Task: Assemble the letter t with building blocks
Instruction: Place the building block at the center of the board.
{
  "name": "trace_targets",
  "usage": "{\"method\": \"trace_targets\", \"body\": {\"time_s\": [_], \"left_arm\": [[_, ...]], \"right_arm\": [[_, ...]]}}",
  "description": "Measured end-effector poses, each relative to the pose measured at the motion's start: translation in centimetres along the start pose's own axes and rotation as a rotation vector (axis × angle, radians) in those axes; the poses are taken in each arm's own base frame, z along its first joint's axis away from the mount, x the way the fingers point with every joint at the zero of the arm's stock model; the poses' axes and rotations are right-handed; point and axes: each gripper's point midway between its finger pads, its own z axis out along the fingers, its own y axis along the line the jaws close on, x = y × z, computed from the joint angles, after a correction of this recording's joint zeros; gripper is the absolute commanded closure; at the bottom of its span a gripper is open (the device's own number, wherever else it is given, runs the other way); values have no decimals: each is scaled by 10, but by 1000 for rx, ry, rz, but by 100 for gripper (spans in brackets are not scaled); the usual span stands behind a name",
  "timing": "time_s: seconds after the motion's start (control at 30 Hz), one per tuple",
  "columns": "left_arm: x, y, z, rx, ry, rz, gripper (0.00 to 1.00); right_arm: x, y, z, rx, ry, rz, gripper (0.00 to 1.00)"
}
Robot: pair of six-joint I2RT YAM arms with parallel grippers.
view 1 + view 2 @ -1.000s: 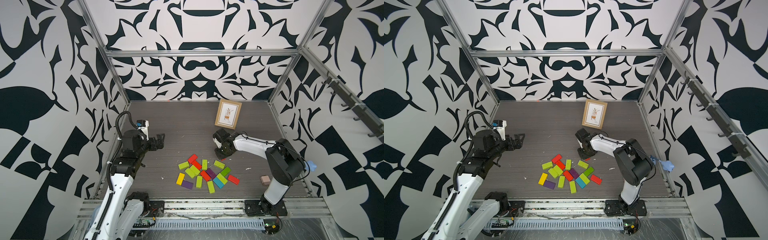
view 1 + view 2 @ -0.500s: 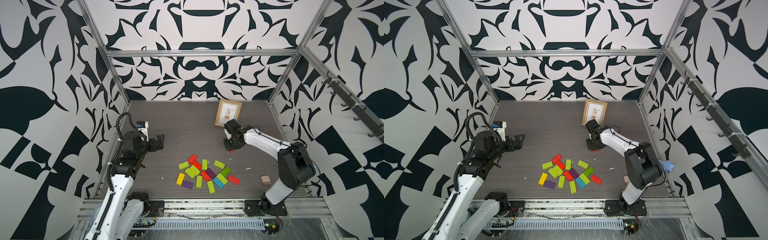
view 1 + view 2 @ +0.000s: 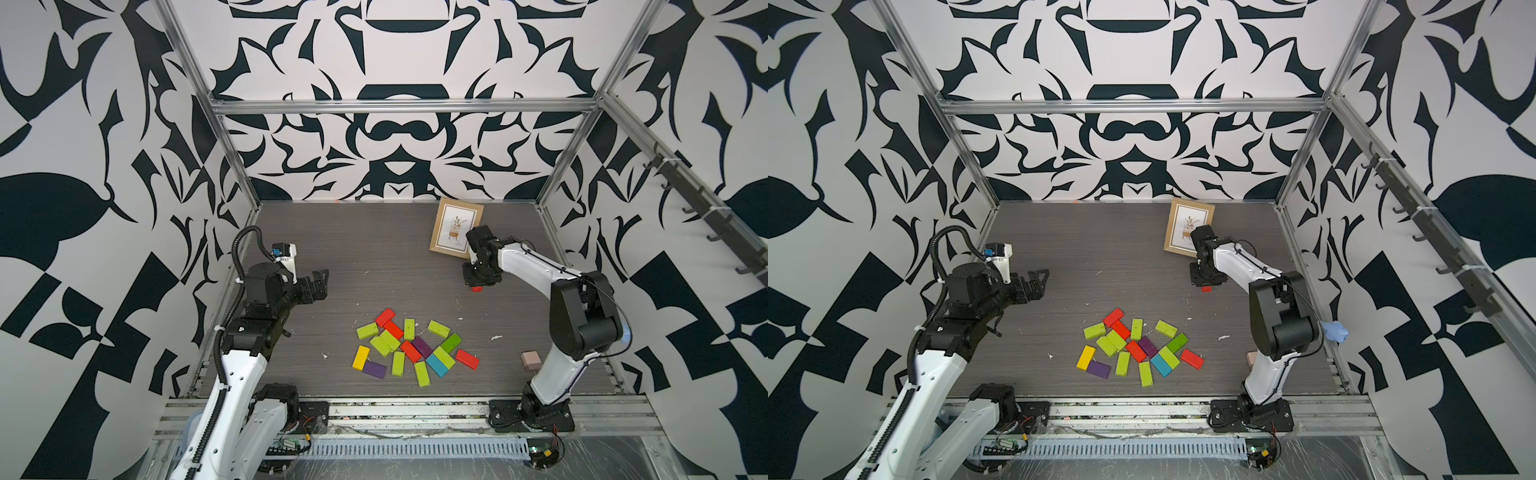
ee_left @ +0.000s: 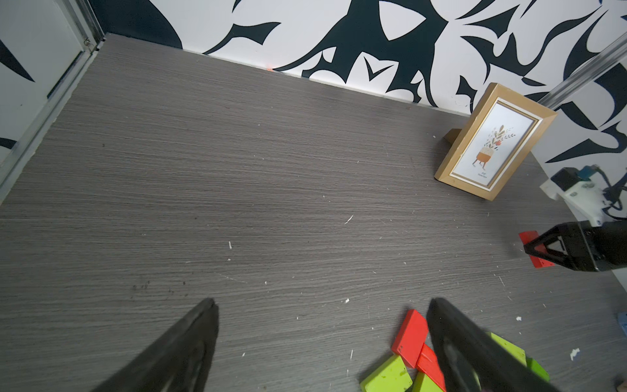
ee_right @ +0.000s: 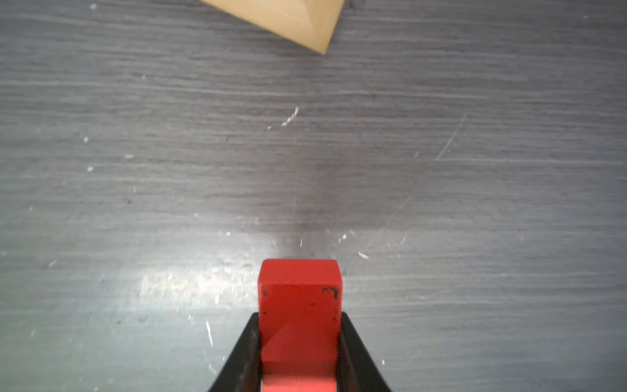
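Note:
The building blocks (image 3: 411,349) lie in a loose heap of lime green, red, purple, yellow and teal at the front middle of the table, seen in both top views (image 3: 1138,351). My right gripper (image 3: 478,284) is behind and to the right of the heap, near the picture frame. It is shut on a red block (image 5: 300,298), which stands on end low over the table. The block's lower end peeks out under the gripper (image 3: 1206,288). My left gripper (image 3: 320,282) hovers left of the heap, open and empty (image 4: 322,302).
A wooden picture frame (image 3: 455,226) stands at the back right, just behind my right gripper. A pale pink adapter (image 3: 530,360) lies by the right arm's base. Patterned walls and metal posts enclose the grey table (image 3: 353,249).
My right arm has swung from the back edge of the heap toward the back right, carrying the red block up to the frame. The left arm has barely moved.

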Motion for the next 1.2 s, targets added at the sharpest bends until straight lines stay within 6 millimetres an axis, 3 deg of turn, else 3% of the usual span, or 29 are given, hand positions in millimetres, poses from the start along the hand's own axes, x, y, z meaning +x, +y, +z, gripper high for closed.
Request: {"method": "trace_targets", "body": {"time_s": [0.4, 1.2], "left_arm": [[0, 3, 0, -16, -2, 0, 0], [0, 4, 0, -23, -3, 0, 0]], "right_arm": [[-6, 4, 33, -2, 66, 16, 80], [-14, 18, 39, -77, 43, 72, 75]]}}
